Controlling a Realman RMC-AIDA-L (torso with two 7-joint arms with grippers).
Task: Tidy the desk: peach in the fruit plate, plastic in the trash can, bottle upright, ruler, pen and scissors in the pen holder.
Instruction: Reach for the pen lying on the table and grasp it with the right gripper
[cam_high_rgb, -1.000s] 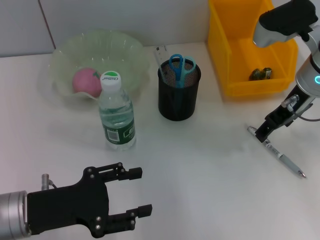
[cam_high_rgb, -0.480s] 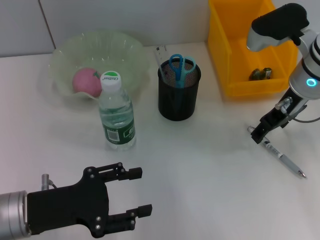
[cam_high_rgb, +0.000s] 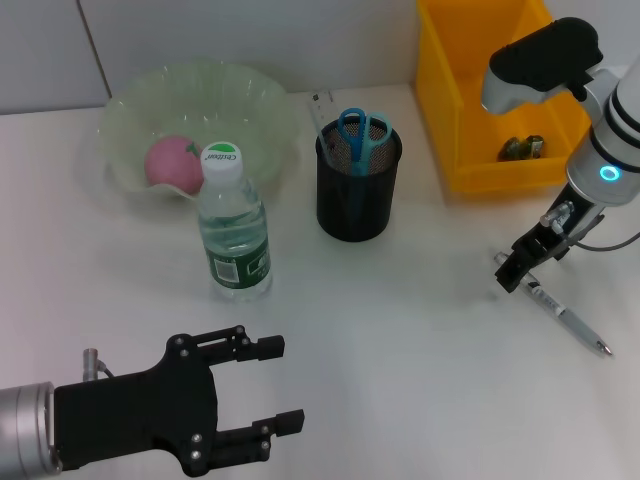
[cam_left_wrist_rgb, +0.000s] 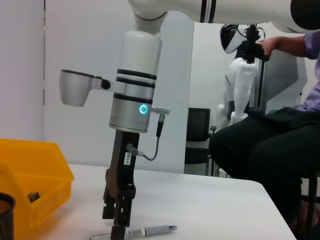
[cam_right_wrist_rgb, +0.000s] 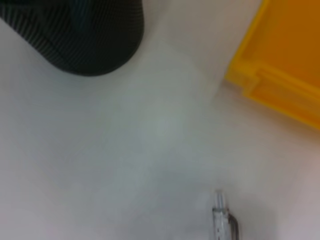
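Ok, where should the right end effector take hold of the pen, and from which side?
Probably mid-barrel, from straight above, fingers closing across its width. The pen lies flat on the desk, so only its top and sides are reachable. The right end effector is at its clip end.

Right gripper (cam_high_rgb: 510, 275) shifted slightly leftward over table (cam_high_rgb: 400, 330) across last second, now at pen (cam_high_rgb: 556, 311) cap end; right arm upper housing swung left too, covering more of yellow bin (cam_high_rgb: 470, 110). Pen itself not displaced.
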